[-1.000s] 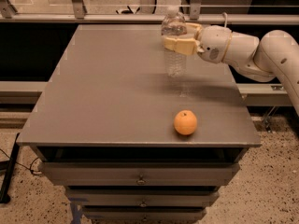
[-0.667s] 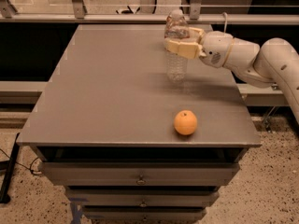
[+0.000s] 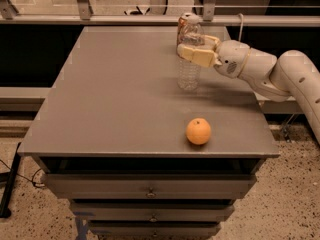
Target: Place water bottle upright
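The water bottle [image 3: 189, 73], clear and ribbed, is upright at the far right of the grey table [image 3: 115, 99], its base at or just above the tabletop. My gripper [image 3: 196, 54] reaches in from the right on the white arm [image 3: 260, 69] and is shut around the bottle's upper part. The cream fingers [image 3: 192, 55] cross the front of the bottle and hide its middle. The bottle's top is hard to tell apart from the can behind it.
A gold-brown soda can [image 3: 184, 19] stands right behind the bottle at the table's back edge. An orange [image 3: 198, 131] lies near the front right edge. Drawers sit under the tabletop. A railing runs behind the table.
My gripper has moved slightly down with the bottle, bringing its base closer to the tabletop. The orange has not moved.
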Controlling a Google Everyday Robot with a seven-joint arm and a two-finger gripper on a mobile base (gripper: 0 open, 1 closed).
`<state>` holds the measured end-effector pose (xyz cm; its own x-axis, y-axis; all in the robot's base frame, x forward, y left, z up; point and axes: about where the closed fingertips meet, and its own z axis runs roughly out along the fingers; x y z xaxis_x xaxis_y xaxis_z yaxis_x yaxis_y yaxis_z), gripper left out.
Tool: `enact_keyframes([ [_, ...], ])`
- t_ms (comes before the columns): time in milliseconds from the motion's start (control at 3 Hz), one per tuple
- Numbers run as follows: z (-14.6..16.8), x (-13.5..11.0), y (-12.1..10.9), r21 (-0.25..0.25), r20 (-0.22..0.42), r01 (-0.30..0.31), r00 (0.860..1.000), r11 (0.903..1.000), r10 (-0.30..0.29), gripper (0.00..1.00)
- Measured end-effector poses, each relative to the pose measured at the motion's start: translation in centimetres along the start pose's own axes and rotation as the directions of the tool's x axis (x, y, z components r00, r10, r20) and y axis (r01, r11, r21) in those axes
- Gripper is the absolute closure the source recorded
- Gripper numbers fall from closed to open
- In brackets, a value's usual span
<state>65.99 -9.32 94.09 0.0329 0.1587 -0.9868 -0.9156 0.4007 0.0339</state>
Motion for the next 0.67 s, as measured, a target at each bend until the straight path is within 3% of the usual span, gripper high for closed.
enact_keyframes([
  [333,-0.24,0.57,-0.17,0.004,0.005,-0.031,1.000,0.9995,0.031,0.83],
  [667,-0.42,0.84,-0.20,0.007,0.004,-0.044,0.999,0.9990,0.044,0.59],
])
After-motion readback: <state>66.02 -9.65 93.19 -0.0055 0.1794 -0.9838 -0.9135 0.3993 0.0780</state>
